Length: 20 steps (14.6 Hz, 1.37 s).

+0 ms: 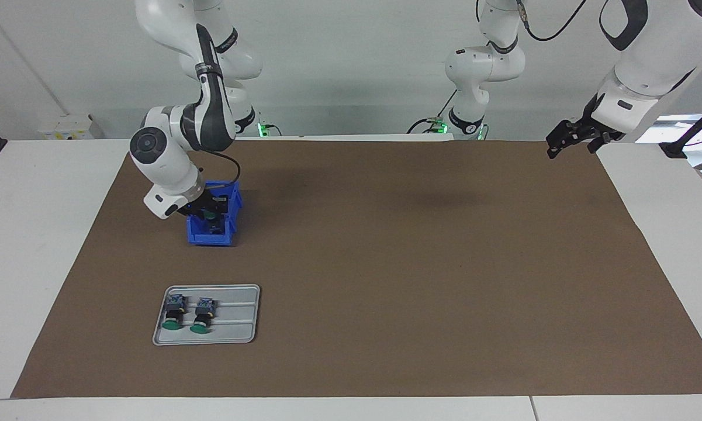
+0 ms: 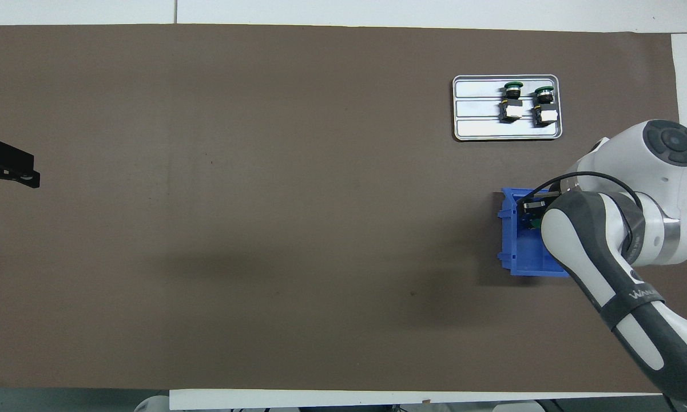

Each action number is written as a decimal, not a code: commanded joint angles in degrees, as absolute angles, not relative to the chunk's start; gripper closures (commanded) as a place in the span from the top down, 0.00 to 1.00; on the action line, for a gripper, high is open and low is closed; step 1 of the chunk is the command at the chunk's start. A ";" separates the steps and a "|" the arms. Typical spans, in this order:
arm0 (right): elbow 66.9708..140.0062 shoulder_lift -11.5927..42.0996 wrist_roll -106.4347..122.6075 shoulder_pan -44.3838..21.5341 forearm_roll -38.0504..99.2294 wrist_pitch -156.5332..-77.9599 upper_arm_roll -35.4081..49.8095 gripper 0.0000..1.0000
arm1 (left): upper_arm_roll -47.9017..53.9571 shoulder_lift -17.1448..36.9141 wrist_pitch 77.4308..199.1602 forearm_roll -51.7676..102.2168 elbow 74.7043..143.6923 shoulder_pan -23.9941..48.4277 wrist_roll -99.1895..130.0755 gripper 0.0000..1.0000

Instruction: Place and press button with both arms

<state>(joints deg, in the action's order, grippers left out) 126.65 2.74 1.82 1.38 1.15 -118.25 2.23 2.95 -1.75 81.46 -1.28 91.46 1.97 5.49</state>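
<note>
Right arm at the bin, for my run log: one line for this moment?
right tool: in blue bin, on button | left tool: waiting | tray: two buttons

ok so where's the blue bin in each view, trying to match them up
Facing view: the blue bin sits in the upper part of the picture toward its left edge, under the right gripper.
Overhead view: the blue bin is at mid-height near the picture's right edge, partly covered by the right arm.
Shared landmark: the grey tray with two buttons, farther from the robots than the bin.
</note>
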 commanded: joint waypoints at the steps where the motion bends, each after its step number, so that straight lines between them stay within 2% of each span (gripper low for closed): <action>1: 126.57 1.76 1.14 2.20 0.62 -118.48 2.72 0.57 | 2.90 -3.34 82.18 -1.85 93.16 2.29 5.10 1.00; 2: 125.52 1.76 1.14 2.28 0.53 -117.52 2.72 0.60 | 2.90 -3.34 81.92 -1.85 93.16 2.20 5.18 1.00; 3: 123.94 1.76 1.23 2.46 0.44 -115.86 2.64 0.67 | 2.90 -3.34 81.83 -1.85 93.25 2.20 5.19 1.00; 5: 119.29 1.67 1.41 3.07 0.35 -111.99 2.64 1.00 | 2.90 -3.34 81.74 -1.85 93.16 2.20 5.53 1.00; 8: 109.37 1.58 1.58 3.87 1.05 -105.14 2.72 1.00 | 2.81 -3.34 81.65 -1.85 93.16 2.20 6.06 1.00; 11: 95.67 1.67 1.58 4.13 1.05 -94.52 2.72 1.00 | 2.81 -3.34 81.56 -1.85 93.16 2.11 5.63 1.00; 13: 89.32 1.93 1.58 4.39 0.79 -88.88 2.46 1.00 | 2.90 -3.34 81.65 -1.85 93.16 2.11 5.63 1.00; 16: 84.82 1.50 1.85 5.62 0.53 -82.54 1.06 1.00 | 2.90 -3.34 81.82 -1.85 93.16 2.11 6.06 1.00; 20: 86.13 0.53 2.63 6.15 0.53 -80.60 0.97 1.00 | 2.90 -3.34 82.09 -1.85 93.16 2.29 5.80 1.00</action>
<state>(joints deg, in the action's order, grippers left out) 86.24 0.38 1.83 5.20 0.81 -81.64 0.41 2.99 -1.75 81.42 -1.28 91.52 1.96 5.68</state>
